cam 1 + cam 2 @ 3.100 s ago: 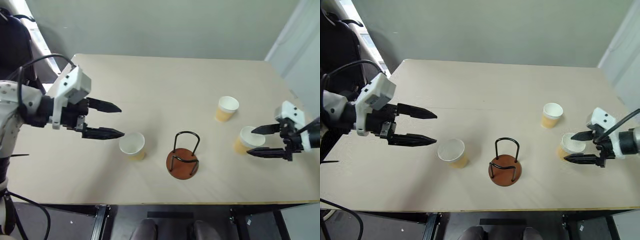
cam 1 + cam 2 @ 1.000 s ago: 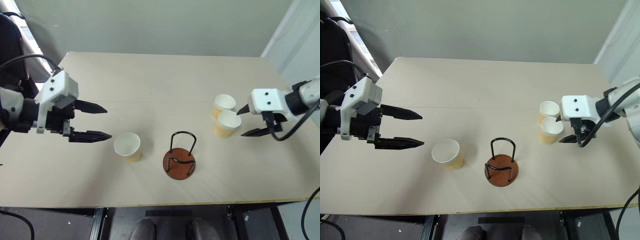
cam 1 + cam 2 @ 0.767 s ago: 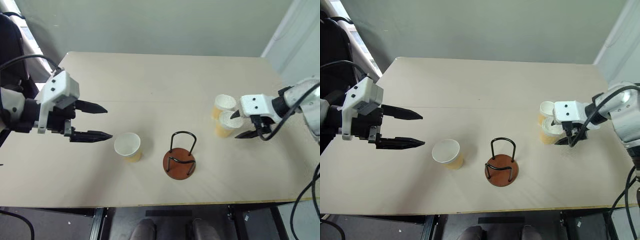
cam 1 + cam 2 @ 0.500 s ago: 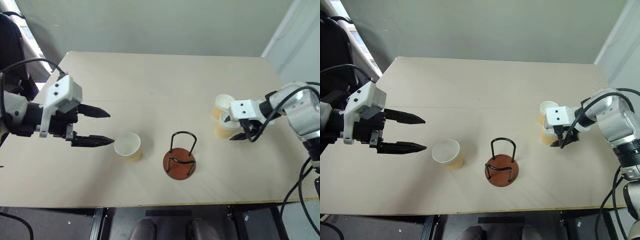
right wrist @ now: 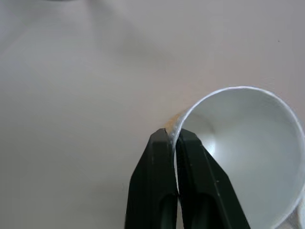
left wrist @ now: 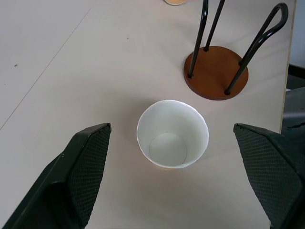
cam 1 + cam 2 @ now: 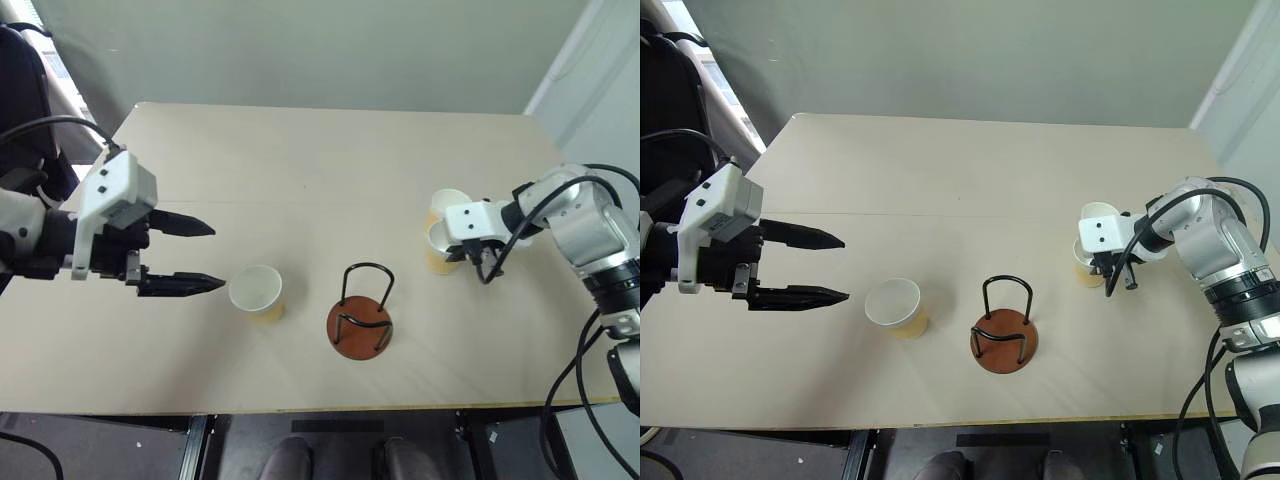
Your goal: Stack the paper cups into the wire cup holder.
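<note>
Head views: left gripper (image 7: 208, 256) hovers left of lone paper cup (image 7: 255, 292), jaws wide apart. Wire cup holder (image 7: 360, 323) right of it, empty. Right gripper (image 7: 1102, 266) at two cups far right.

Left wrist: cup upright between fingers, untouched.

Right wrist: jaws pinched on rim of nearer right cup (image 5: 248, 148).
</note>
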